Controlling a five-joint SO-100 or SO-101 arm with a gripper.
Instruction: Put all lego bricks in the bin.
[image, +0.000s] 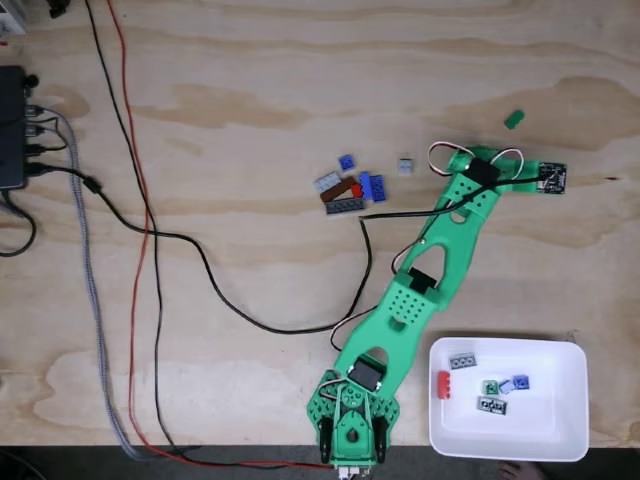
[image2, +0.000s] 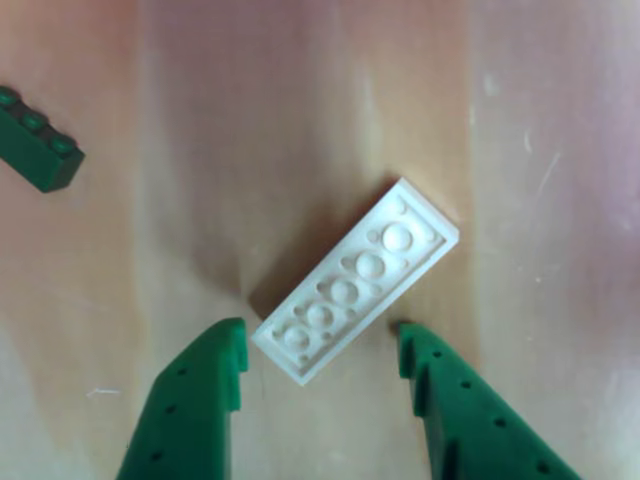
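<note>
In the other view a white lego brick (image2: 355, 280) lies studs-down and slanted on the wood. Its near end sits between the green fingertips of my open gripper (image2: 320, 350), and the left fingertip (image2: 232, 345) almost touches its corner. A green brick (image2: 38, 148) lies to the upper left. In the fixed view the gripper (image: 487, 162) reaches to the upper right, just below that green brick (image: 514, 118). A cluster of blue, grey, brown and red bricks (image: 348, 188) and a lone grey brick (image: 405, 166) lie left of it. The white bin (image: 545, 432) at lower right holds several bricks (image: 491, 388).
Black and braided cables (image: 150, 240) run across the left half of the table to a black box (image: 12, 125), and a red one runs to the arm's base. One black cable (image: 368, 260) loops beside the arm. The arm's base (image: 352, 428) sits at the table's front edge, left of the bin.
</note>
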